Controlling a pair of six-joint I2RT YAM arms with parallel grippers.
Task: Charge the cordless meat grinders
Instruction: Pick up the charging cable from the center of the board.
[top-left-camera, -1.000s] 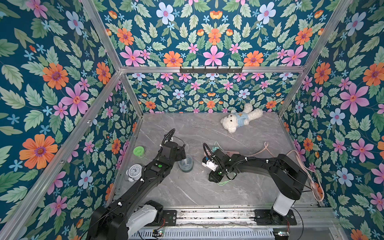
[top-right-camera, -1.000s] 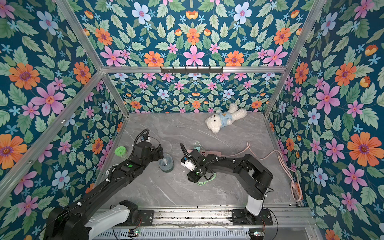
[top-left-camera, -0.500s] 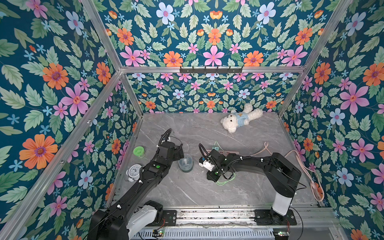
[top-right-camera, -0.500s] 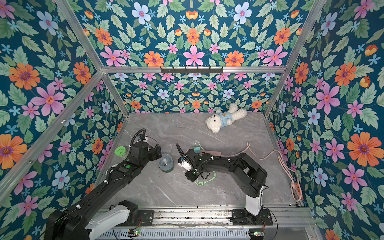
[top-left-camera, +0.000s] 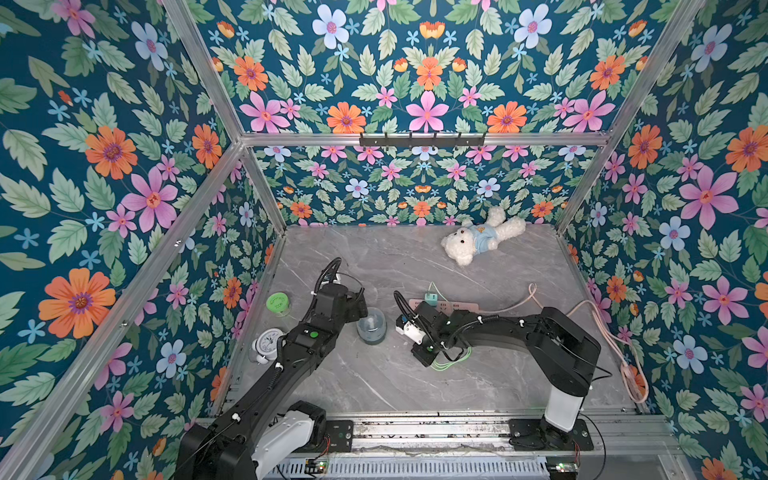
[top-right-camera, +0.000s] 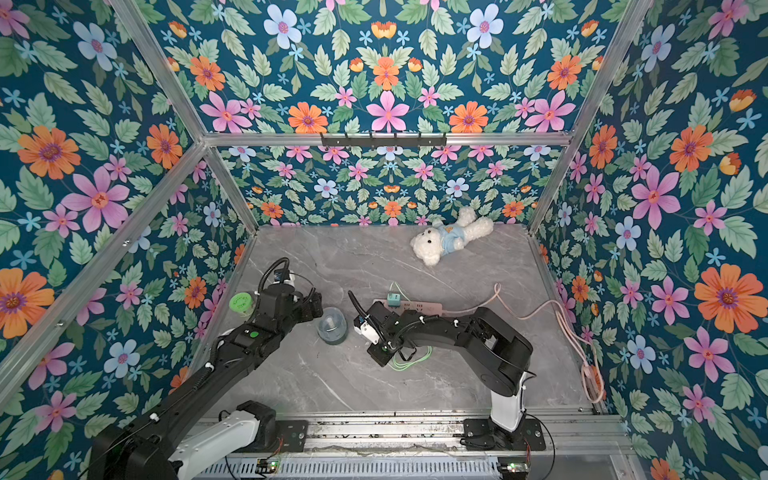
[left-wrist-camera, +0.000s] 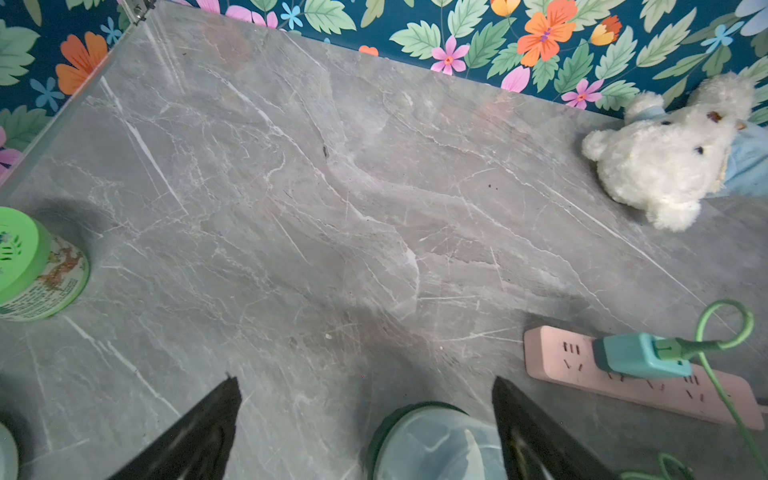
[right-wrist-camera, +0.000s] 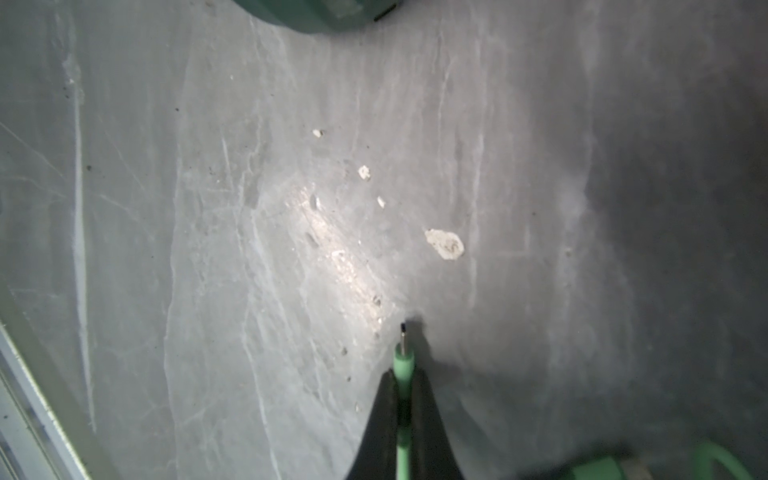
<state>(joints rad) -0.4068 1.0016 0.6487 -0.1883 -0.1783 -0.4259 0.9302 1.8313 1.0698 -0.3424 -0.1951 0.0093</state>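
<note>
- Grey marble tabletop (top-left-camera: 374, 382), floral walls (top-left-camera: 124, 166) around us.
- Pale part shows inside the meat grinder (top-left-camera: 371, 328), which sits on the table, lower than our spread left gripper (left-wrist-camera: 365, 384).
- Our right gripper (right-wrist-camera: 403, 376) pinches the green charging plug (right-wrist-camera: 404, 361).
</note>
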